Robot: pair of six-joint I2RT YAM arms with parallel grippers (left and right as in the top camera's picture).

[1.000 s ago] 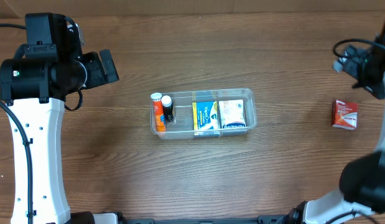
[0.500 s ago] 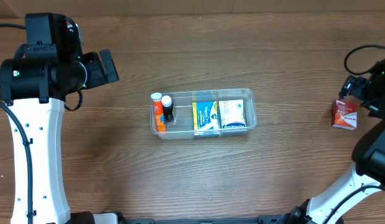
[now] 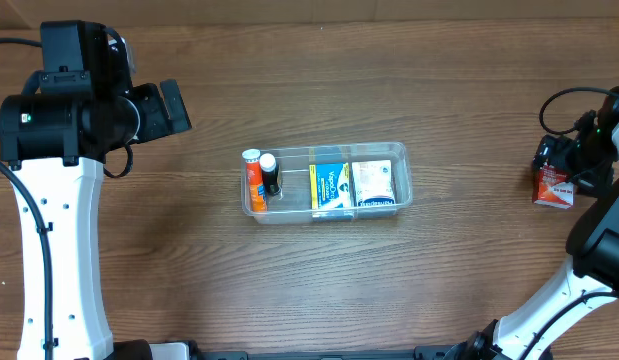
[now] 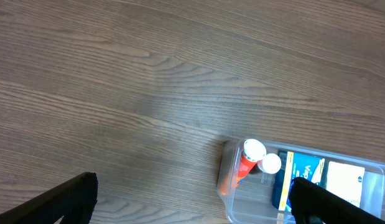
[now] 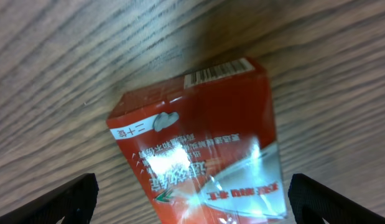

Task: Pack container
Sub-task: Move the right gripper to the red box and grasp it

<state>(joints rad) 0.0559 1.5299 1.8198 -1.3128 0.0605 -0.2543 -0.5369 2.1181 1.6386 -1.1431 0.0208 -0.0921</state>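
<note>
The clear container (image 3: pixel 402 158) sits mid-table and holds an orange bottle (image 3: pixel 254 182), a dark bottle with a white cap (image 3: pixel 270 172), a blue and yellow box (image 3: pixel 331 186) and a white box (image 3: pixel 373 184). It also shows in the left wrist view (image 4: pixel 242 208). A red box (image 3: pixel 556 187) lies on the table at the far right. My right gripper (image 3: pixel 561 160) is open just above it, fingers spread on either side of the red box (image 5: pixel 198 143). My left gripper (image 3: pixel 174 105) is open and empty at the far left, well away from the container.
The wooden table (image 3: pixel 319 280) has nothing else on it. A black cable (image 3: pixel 559 100) loops by the right arm near the table's right edge.
My right gripper has come down and toward the red box, from above and behind it to right over it. The left arm and the container have not moved.
</note>
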